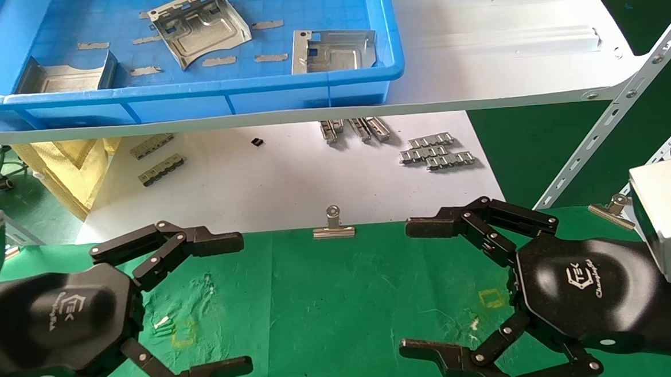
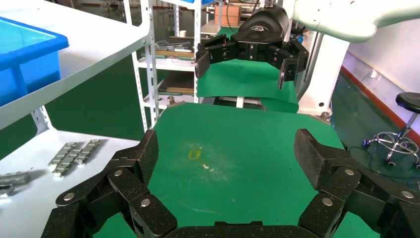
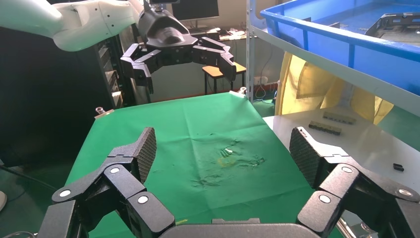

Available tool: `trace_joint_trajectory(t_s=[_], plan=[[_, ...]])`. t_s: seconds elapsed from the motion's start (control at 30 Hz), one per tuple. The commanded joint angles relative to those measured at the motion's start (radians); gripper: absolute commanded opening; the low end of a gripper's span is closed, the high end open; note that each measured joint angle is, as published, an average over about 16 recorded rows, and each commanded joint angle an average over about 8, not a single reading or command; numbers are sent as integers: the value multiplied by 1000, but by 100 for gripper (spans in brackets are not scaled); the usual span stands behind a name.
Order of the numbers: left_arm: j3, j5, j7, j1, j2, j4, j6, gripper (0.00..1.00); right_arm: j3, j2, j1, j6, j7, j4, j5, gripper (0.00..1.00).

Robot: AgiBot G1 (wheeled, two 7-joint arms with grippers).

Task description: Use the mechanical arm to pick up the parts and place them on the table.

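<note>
Both my jaws hover spread wide and empty over the bench (image 1: 341,303); I judge the right gripper (image 1: 432,289) should reach up into the blue tray (image 1: 193,98) and pinch the nearest part (image 1: 331,52) by its bent edge

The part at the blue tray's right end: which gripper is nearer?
Right. The right gripper hovers over the table below that part; the left gripper sits farther left.

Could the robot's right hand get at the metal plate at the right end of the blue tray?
Probably yes. The right gripper hovers open and empty above the green table, and the plate lies uncovered in the open-topped blue tray on the shelf ahead.
</note>
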Motion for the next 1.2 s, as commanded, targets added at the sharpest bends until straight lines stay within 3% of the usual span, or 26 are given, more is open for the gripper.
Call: trace_joint_trajectory(t_s=[0.03, 0.43, 0.47, 0.73, 1.2], plan=[[0, 0, 0, 0, 0, 0, 0, 100, 0, 0, 0, 0, 0, 0, 0, 100], [0, 0, 0, 0, 0, 0, 0, 100, 0, 0, 0, 0, 0, 0, 0, 100], [0, 0, 0, 0, 0, 0, 0, 100, 0, 0, 0, 0, 0, 0, 0, 97], [0, 0, 0, 0, 0, 0, 0, 100, 0, 0, 0, 0, 0, 0, 0, 0], [0, 0, 0, 0, 0, 0, 0, 100, 0, 0, 0, 0, 0, 0, 0, 0]])
